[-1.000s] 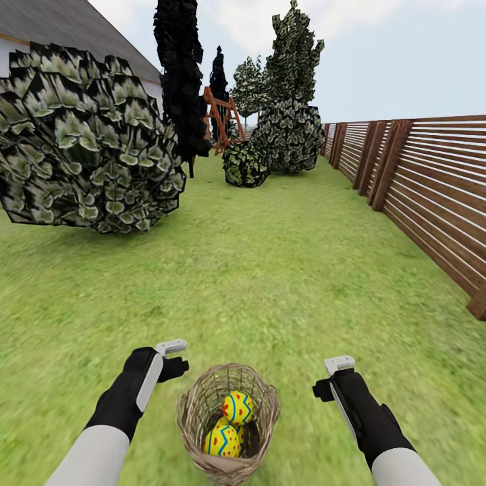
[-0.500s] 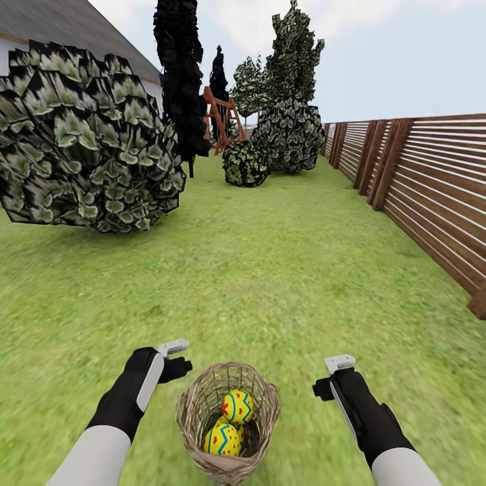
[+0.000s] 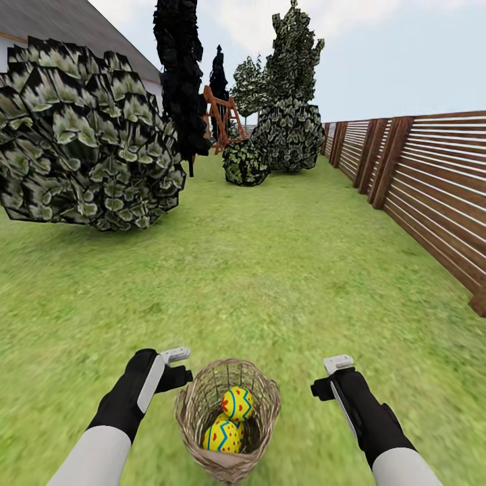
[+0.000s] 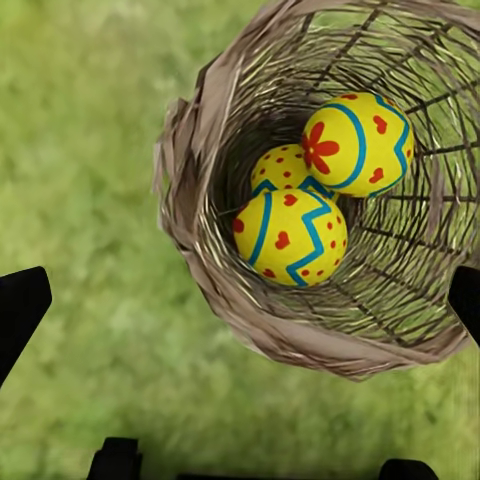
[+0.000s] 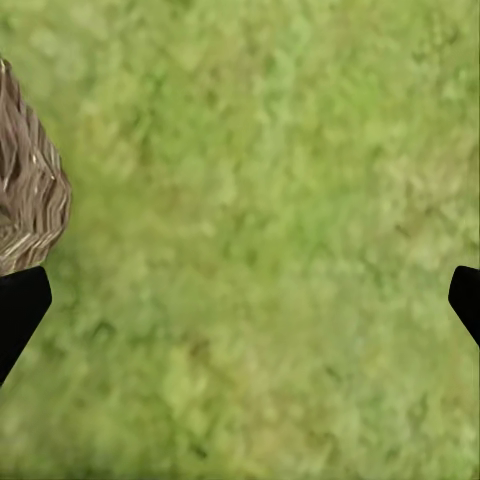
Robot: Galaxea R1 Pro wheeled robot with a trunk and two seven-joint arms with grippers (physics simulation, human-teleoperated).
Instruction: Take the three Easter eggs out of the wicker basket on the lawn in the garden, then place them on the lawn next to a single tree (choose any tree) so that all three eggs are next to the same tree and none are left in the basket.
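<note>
The brown wicker basket (image 3: 227, 418) stands on the lawn (image 3: 270, 283) right in front of me, between my arms. Three yellow Easter eggs with blue zigzags and red marks lie inside it: one (image 4: 357, 143) on top, one (image 4: 290, 237) beside it, and one (image 4: 280, 165) half hidden beneath them. All three eggs (image 3: 237, 403) (image 3: 223, 435) are visible from the head. My left gripper (image 4: 240, 305) hangs open just above the basket's left rim (image 4: 185, 180). My right gripper (image 5: 240, 300) is open over bare grass to the right of the basket (image 5: 25, 200). A dark tree (image 3: 179, 74) stands far ahead on the left.
A big round bush (image 3: 88, 135) sits ahead on the left, with smaller bushes (image 3: 246, 162) and a taller one (image 3: 290, 128) further back. A brown slat fence (image 3: 432, 182) runs along the right. A wooden frame (image 3: 219, 121) stands far back. Open grass stretches ahead.
The whole view has shifted slightly. My left gripper has edged a little lower and closer to the basket rim. The right gripper has barely moved, and the eggs lie as before.
</note>
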